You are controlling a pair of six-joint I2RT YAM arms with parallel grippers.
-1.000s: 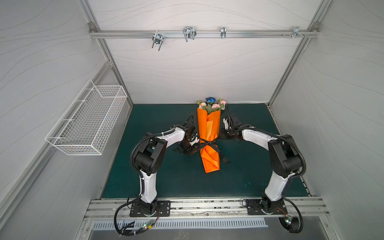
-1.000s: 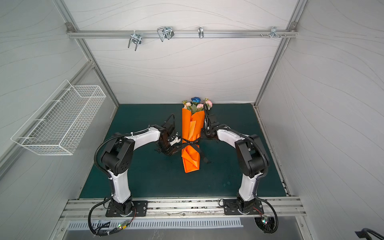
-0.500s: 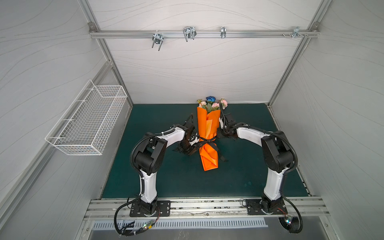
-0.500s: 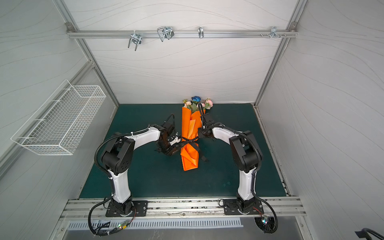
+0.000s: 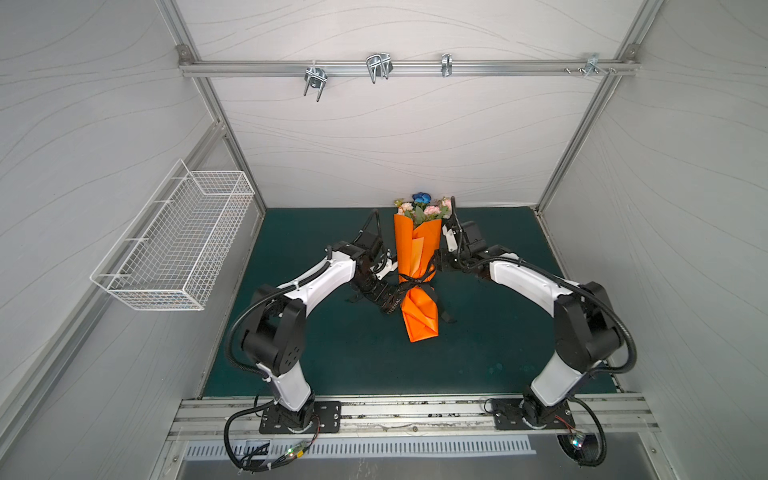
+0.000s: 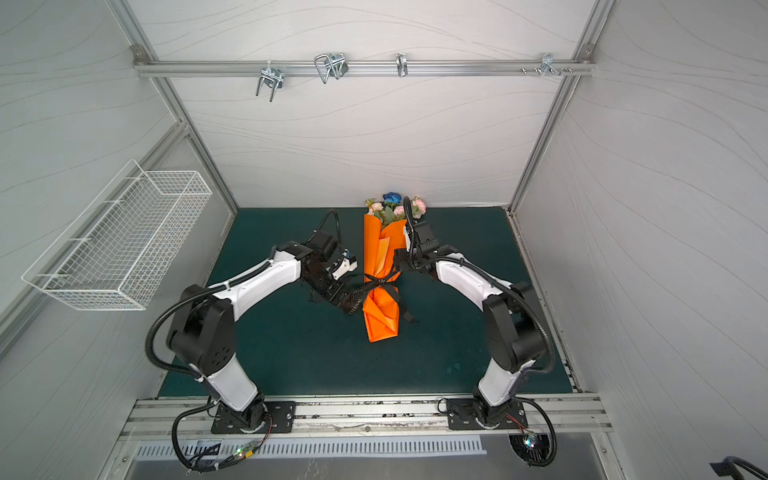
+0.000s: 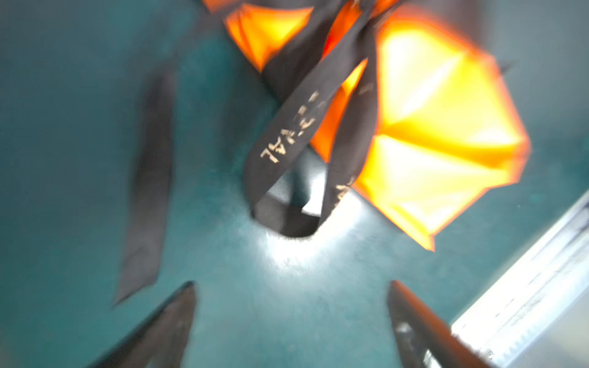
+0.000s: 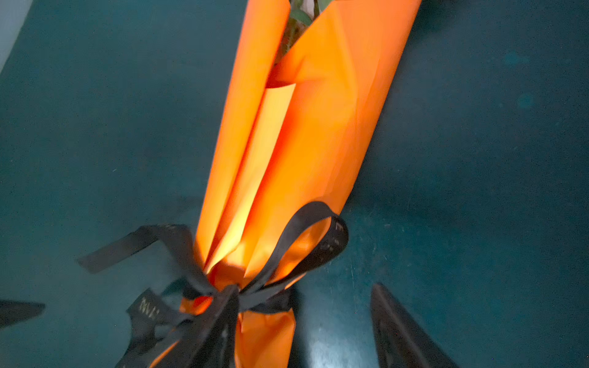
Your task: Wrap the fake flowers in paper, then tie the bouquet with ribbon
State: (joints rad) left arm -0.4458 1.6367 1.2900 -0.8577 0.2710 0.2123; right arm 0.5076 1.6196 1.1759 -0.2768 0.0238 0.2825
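Lying in orange wrapping paper (image 5: 415,249), the bouquet of fake flowers (image 5: 424,208) pokes out beyond the black lettered ribbon bow (image 5: 415,284). The left gripper (image 7: 291,283) and right gripper (image 8: 213,321) flank that bow, both spread and empty. The bouquet is probably light and crushable; grasp it at the bow's cinched waist.

We find the left gripper (image 7: 291,283) and right gripper (image 8: 208,296), shut before, now spread clear of the ribbon (image 7: 287,137). The right elbow (image 5: 582,328) has swung back toward 4 o'clock.

Dark green mat (image 5: 332,357) across lower centre of both top views. Flat on it, mid-frame: 1 orange paper wrap (image 5: 417,257) with the bouquet of fake flowers (image 5: 423,208), black ribbon (image 5: 417,284) tails alongside.
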